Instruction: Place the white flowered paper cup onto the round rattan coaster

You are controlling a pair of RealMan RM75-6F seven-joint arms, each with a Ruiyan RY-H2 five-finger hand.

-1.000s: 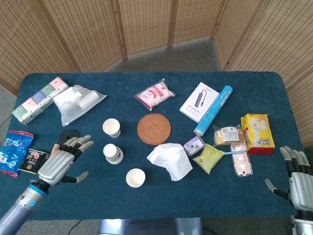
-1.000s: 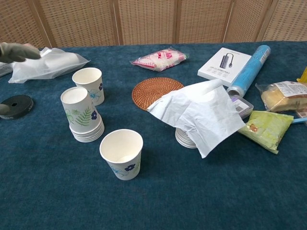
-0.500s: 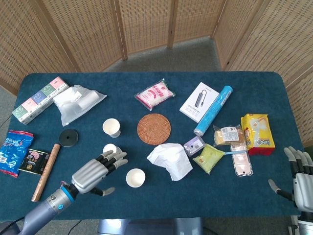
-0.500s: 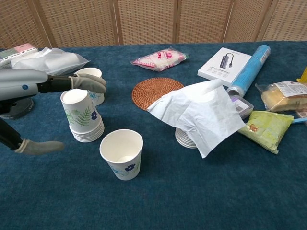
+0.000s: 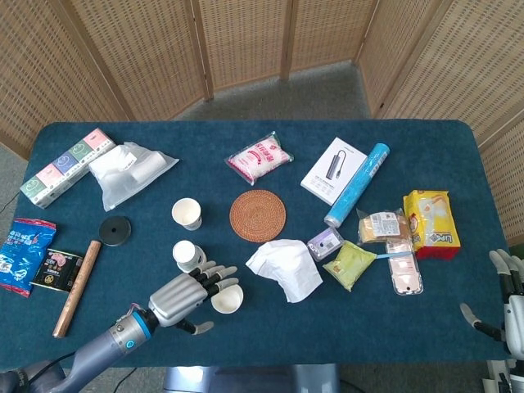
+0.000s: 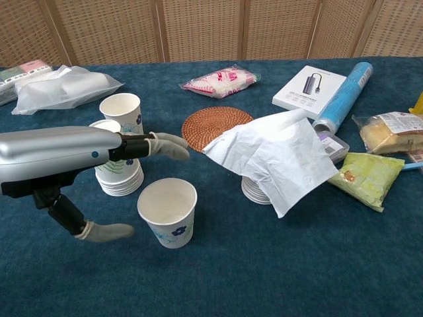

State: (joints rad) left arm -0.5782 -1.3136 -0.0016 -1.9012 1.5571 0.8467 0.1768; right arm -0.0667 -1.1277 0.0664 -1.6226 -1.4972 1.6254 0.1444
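Two hands are seen. The left hand is held with fingers spread and nothing in it, just beside the white flowered paper cup, thumb low at its left. The cup stands upright, well short of the round rattan coaster. The right hand is partly shown at the table's edge, fingers apart.

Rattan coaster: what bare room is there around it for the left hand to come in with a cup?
The rattan coaster is bare on top. Open cloth lies between it and the far paper cup, and behind it toward the pink packet. Its near-right edge is crowded by the crumpled tissue. The left hand hovers by the near cup.
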